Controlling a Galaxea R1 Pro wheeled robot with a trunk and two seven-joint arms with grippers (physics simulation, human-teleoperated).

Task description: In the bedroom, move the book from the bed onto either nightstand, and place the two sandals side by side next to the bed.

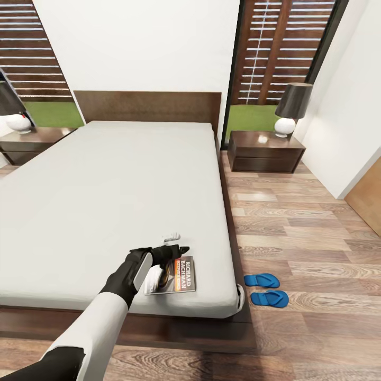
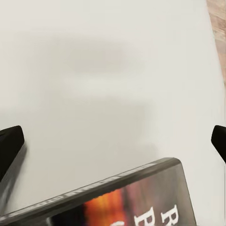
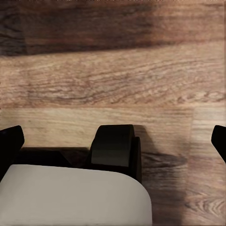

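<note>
We see the book (image 1: pixel 174 276) flat on the bed (image 1: pixel 106 201), near its near-right corner, cover up. Our left hand (image 1: pixel 174 244) hovers just over the book's far edge w/ fingers (image 2: pixel 10 141) spread wide, gripping nothing; the left wrist view shows the book's (image 2: pixel 117 200) edge betw. the tips. Right hand (image 3: pixel 113 136): fingertips wide apart over floor (image 3: pixel 113 75), nothing held. Two sandals (image 1: pixel 266 289) lie side by side on the floor, just right of the bed's near corner. Nightstand (image 1: pixel 264 151) w/ lamp (image 1: pixel 290 108) sits far right beside the headboard; another nightstand (image 1: pixel 32 142) far left.
</note>
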